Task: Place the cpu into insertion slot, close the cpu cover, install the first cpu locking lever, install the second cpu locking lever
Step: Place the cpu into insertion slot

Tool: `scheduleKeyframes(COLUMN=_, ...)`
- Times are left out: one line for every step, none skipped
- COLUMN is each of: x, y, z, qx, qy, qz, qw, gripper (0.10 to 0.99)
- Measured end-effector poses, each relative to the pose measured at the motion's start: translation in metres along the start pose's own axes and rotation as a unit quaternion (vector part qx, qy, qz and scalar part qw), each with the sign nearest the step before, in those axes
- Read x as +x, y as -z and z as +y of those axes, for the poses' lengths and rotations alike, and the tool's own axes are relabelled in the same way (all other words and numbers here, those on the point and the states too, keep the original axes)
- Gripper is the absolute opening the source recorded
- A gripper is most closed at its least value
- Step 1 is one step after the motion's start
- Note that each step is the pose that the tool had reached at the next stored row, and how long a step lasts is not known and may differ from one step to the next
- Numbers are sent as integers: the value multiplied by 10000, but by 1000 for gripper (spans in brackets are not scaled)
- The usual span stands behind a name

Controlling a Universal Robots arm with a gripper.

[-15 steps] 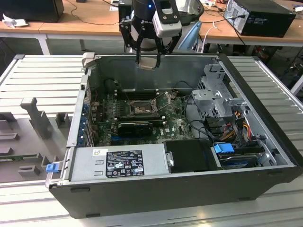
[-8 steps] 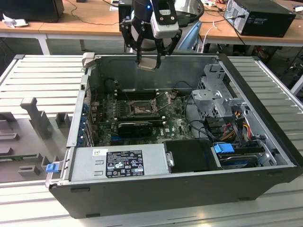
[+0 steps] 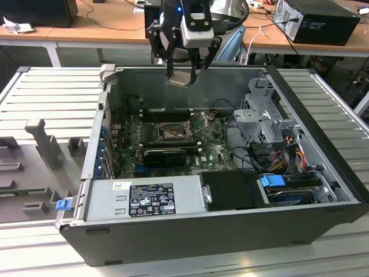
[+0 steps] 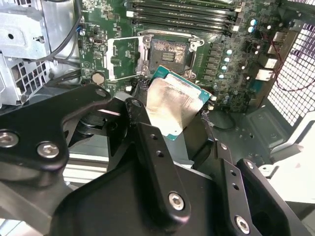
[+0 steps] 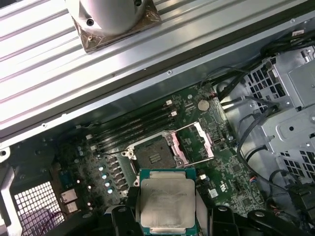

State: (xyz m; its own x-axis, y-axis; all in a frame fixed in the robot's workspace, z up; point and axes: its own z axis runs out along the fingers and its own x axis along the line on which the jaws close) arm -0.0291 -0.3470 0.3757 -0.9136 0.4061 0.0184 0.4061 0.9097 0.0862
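Observation:
My gripper (image 3: pixel 182 74) is shut on the cpu (image 3: pixel 180 78), a flat silver-topped chip with a green edge, held in the air over the inside of the open computer case. The chip sits between the black fingers in both wrist views (image 4: pixel 176 109) (image 5: pixel 167 204). Below it on the green motherboard the insertion slot (image 3: pixel 173 134) (image 4: pixel 170 53) (image 5: pixel 153 157) lies uncovered, a dark square with a pale centre. The cpu cover (image 4: pixel 125 59) (image 5: pixel 194 143) is swung open beside the slot. The chip is well above the slot and apart from it.
The case (image 3: pixel 323 173) has tall walls all round. A grey power supply (image 3: pixel 144 199) fills the front, a drive cage (image 3: pixel 265 115) and cables (image 3: pixel 288 153) stand at the exterior view's right. Memory slots (image 4: pixel 187 17) and a black card (image 3: pixel 164 156) flank the slot.

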Motion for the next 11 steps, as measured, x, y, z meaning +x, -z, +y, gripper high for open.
scheduleKeyframes(x=0, y=-3, z=0, qx=-1, qy=-51, qz=-5, qw=10000, gripper=537)
scheduleKeyframes(x=0, y=-4, z=0, qx=-1, qy=-76, qz=-7, qw=10000, gripper=537)
scheduleKeyframes(x=0, y=-4, z=0, qx=-2, qy=-107, qz=-9, qw=9999, gripper=537)
scheduleKeyframes(x=0, y=-6, z=0, qx=-3, qy=-162, qz=-14, qw=9999, gripper=537)
scheduleKeyframes(x=0, y=-7, z=0, qx=-3, qy=-199, qz=-17, qw=9998, gripper=537)
scheduleKeyframes(x=0, y=-8, z=-1, qx=-4, qy=-237, qz=-21, qw=9997, gripper=537)
scheduleKeyframes(x=0, y=-8, z=-1, qx=-5, qy=-288, qz=-25, qw=9996, gripper=537)
scheduleKeyframes(x=0, y=-10, z=-1, qx=-7, qy=-346, qz=-30, qw=9994, gripper=537)
scheduleKeyframes(x=0, y=-12, z=-1, qx=-8, qy=-436, qz=-38, qw=9990, gripper=537)
scheduleKeyframes(x=0, y=-15, z=-1, qx=-9, qy=-498, qz=-43, qw=9987, gripper=537)
scheduleKeyframes(x=0, y=-19, z=-1, qx=-11, qy=-601, qz=-52, qw=9982, gripper=537)
